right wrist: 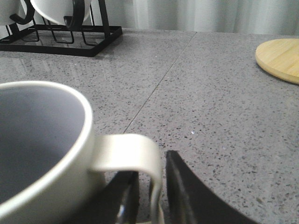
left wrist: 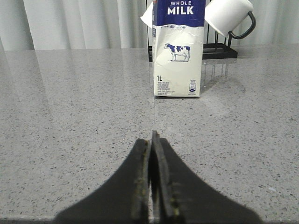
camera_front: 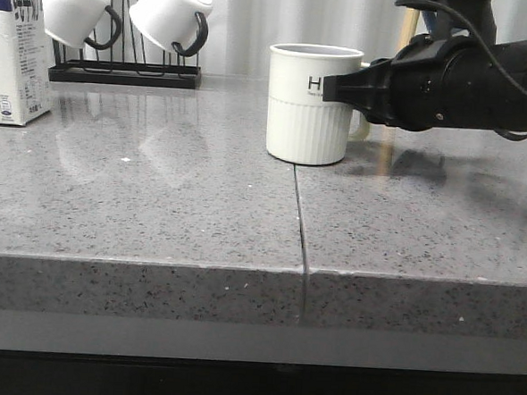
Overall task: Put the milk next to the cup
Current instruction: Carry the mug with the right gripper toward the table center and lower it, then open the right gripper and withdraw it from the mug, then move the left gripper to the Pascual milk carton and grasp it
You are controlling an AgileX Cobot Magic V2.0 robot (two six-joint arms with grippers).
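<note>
The milk (camera_front: pixel 18 48) is a tall white carton with a dark blue top. It stands upright at the far left of the counter, and in the left wrist view (left wrist: pixel 178 51) it is straight ahead. My left gripper (left wrist: pixel 153 137) is shut and empty, low over the counter, well short of the carton. The cup (camera_front: pixel 310 102) is a cream ribbed mug that stands upright near the middle. My right gripper (camera_front: pixel 342 88) is at its handle (right wrist: pixel 126 151). One finger is inside the loop and one outside, with small gaps on both sides.
A black rack (camera_front: pixel 123 73) with two white black-handled mugs (camera_front: pixel 172 13) stands at the back left, right of the milk. The round wooden base of a stand lies beyond the cup. A seam (camera_front: pixel 299 227) runs down the grey counter to its front edge.
</note>
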